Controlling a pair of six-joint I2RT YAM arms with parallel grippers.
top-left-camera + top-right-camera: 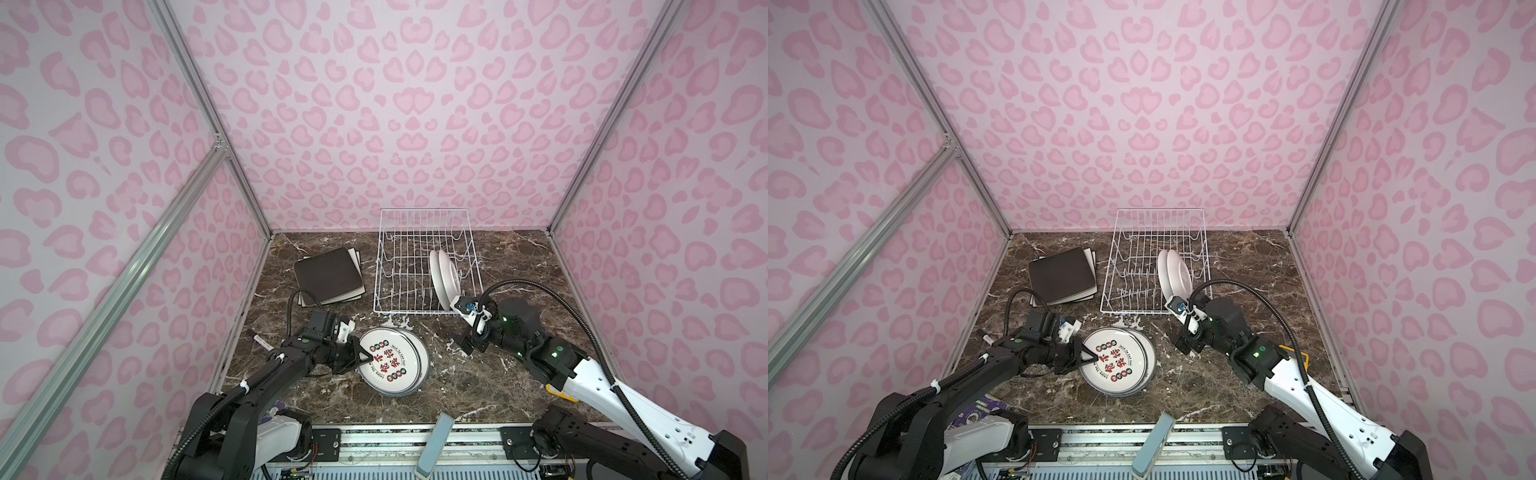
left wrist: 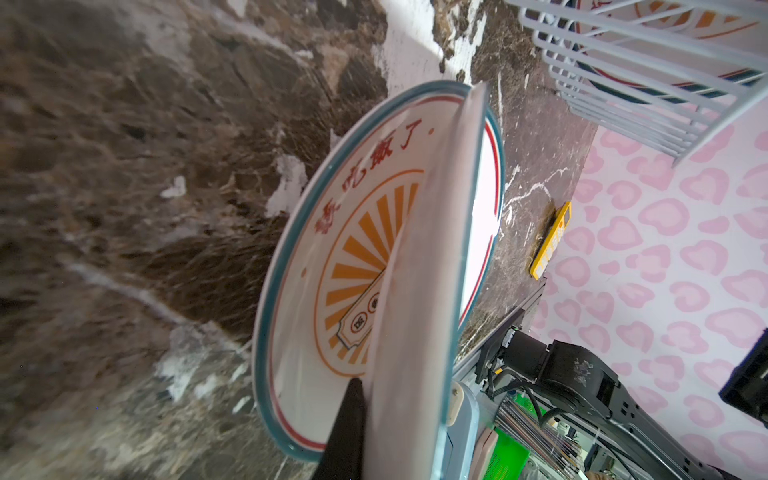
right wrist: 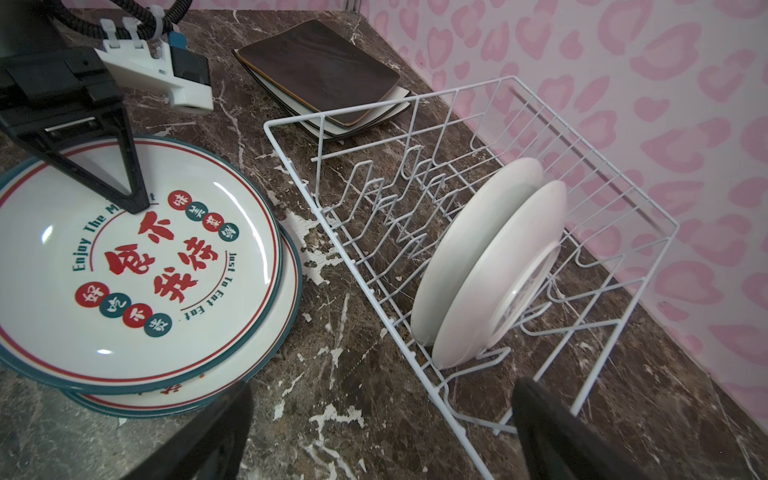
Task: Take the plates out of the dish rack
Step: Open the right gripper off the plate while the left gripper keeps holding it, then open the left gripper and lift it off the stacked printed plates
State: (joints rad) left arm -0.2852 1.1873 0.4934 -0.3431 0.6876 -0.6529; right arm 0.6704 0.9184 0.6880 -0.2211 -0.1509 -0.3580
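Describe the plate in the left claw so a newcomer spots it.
Just in front of the wire rack lies a stack of round plates. It is the top plate, rim pinched by the left claw; its big red characters differ from the orange sunburst on the plate beneath.

Edge-on plate (image 2: pixel 419 291) in black end effector (image 2: pixel 353 411), overlapping sunburst plate (image 2: pixel 332 232)

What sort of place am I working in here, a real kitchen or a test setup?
Most likely a staged robot test booth, not a kitchen: pink heart-print walls on metal frame bars, a marble-look tabletop, and a dish rack standing alone.
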